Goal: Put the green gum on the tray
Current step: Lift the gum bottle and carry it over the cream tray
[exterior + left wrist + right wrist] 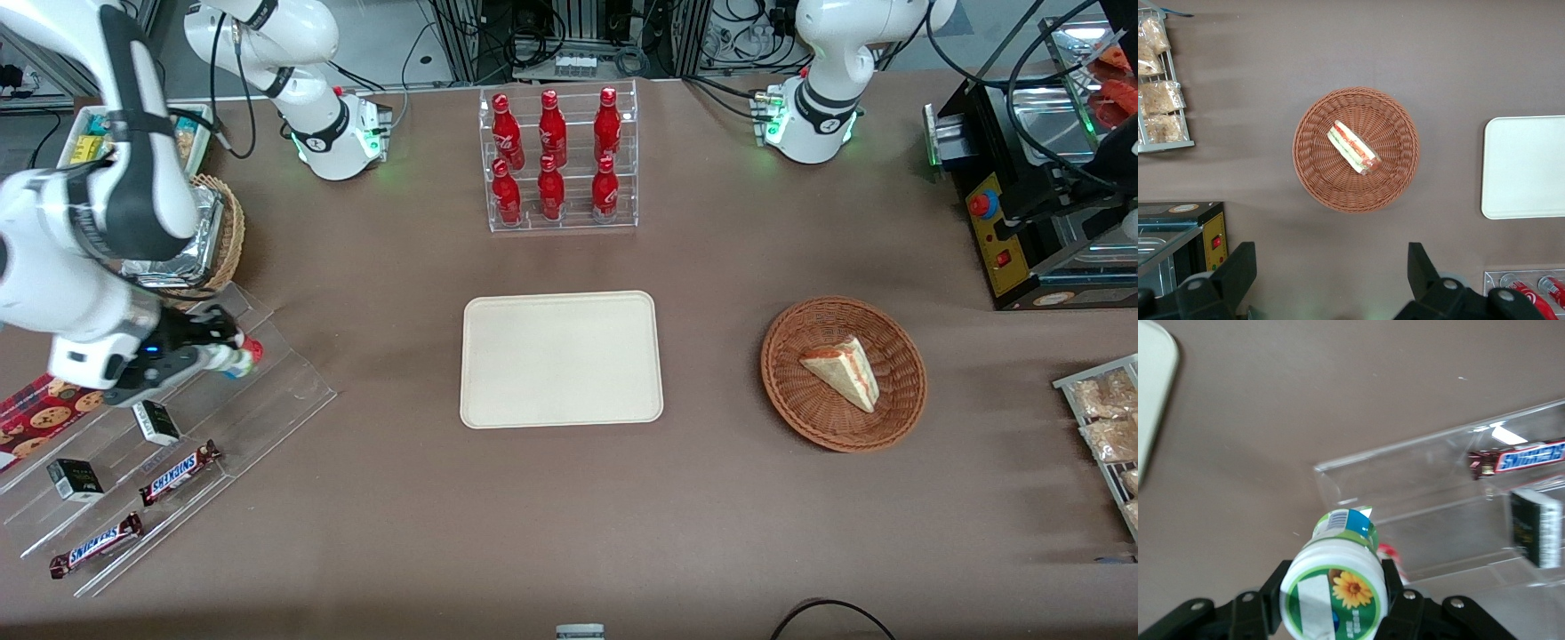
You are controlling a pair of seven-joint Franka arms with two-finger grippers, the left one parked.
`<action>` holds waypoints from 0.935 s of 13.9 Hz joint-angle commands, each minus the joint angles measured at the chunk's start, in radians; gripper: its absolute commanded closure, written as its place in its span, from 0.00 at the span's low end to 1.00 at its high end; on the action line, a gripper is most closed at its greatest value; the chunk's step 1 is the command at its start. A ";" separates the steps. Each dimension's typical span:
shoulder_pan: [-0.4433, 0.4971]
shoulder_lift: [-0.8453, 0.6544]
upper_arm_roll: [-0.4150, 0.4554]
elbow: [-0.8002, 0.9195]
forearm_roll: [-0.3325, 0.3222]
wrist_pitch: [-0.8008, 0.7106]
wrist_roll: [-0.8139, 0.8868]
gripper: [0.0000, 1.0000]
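Note:
My right gripper [216, 348] [1333, 587] is shut on the green gum [1335, 583], a white canister with a green-and-white flower lid and a blue-green band. It holds the canister lifted above the clear stepped acrylic rack [169, 444] at the working arm's end of the table. In the front view the green gum [229, 362] shows only partly between the fingers. The red-lidded canister [253, 348] [1390, 555] stands right beside it on the rack. The cream-beige tray [561, 358] lies flat mid-table, with nothing on it; its corner [1153, 400] shows in the right wrist view.
The rack holds two Snickers bars [180, 472] and small black boxes [156, 422]. A foil-lined wicker basket [206, 236] stands near the arm. A rack of red bottles [557, 160] stands farther from the camera than the tray. A wicker basket with a sandwich [843, 372] lies toward the parked arm's end.

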State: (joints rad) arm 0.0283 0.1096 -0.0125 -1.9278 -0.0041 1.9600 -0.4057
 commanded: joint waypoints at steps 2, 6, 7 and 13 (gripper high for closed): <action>0.181 0.019 -0.007 0.036 0.004 -0.027 0.329 1.00; 0.370 0.114 -0.007 0.136 0.004 -0.027 0.673 1.00; 0.407 0.142 -0.007 0.159 0.004 -0.027 0.750 1.00; 0.593 0.329 -0.007 0.323 0.003 -0.016 1.120 1.00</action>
State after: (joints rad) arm 0.5812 0.3490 -0.0089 -1.7200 -0.0034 1.9609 0.6254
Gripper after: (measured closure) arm 0.414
